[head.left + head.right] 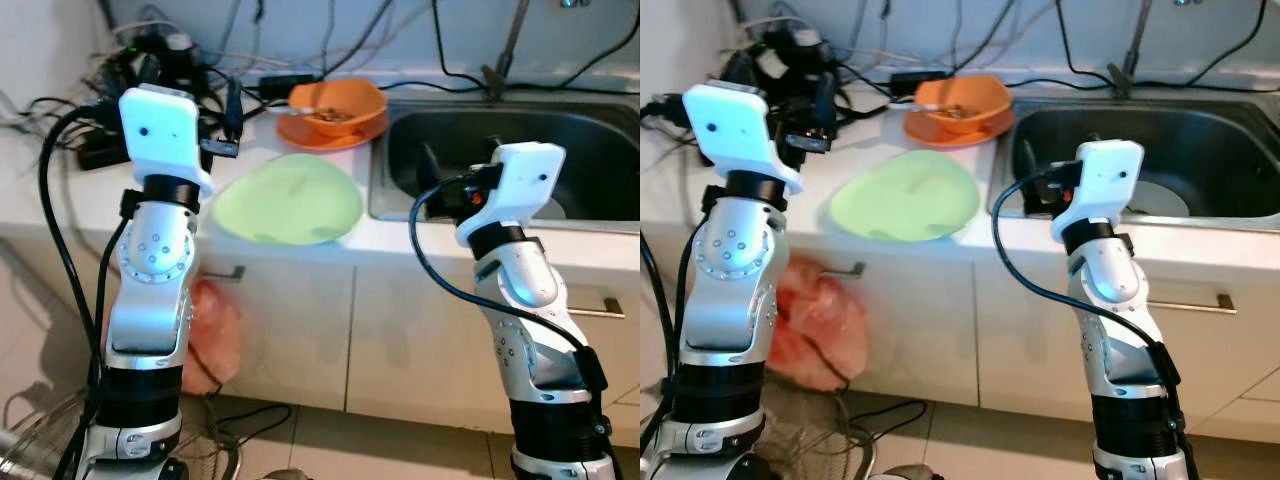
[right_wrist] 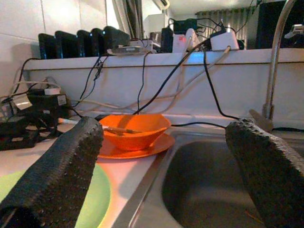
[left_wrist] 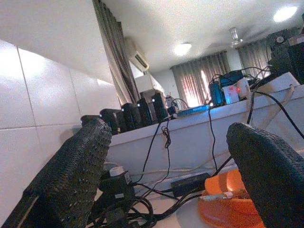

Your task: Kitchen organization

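Pale green plate (image 1: 288, 199) lies flat on the white counter (image 1: 60, 195), close to the front edge and just left of the steel sink (image 1: 600, 150). Behind it, touching the rear of the counter area, an orange bowl (image 1: 338, 104) sits on an orange plate (image 1: 330, 133); a utensil rests inside the bowl, type not resolvable. Tangle of black cables and adapters (image 1: 150, 70) occupies the back-left corner. Left gripper (image 3: 175, 190) raised over the left part of the counter, fingers (image 3: 71, 175) spread wide, nothing between them; its wrist view looks toward the cables and the orange dishes. Right gripper (image 2: 164, 185) held at the sink's left rim, fingers (image 2: 57, 175) likewise spread and empty; its wrist view takes in the green plate's edge, the orange bowl and the sink basin, with the faucet (image 2: 275, 57) at the rear. A white dish (image 1: 1160, 200) lies in the basin. Below the counter, a reddish plastic bag (image 1: 215, 335) hangs by a cabinet handle (image 1: 225, 272).
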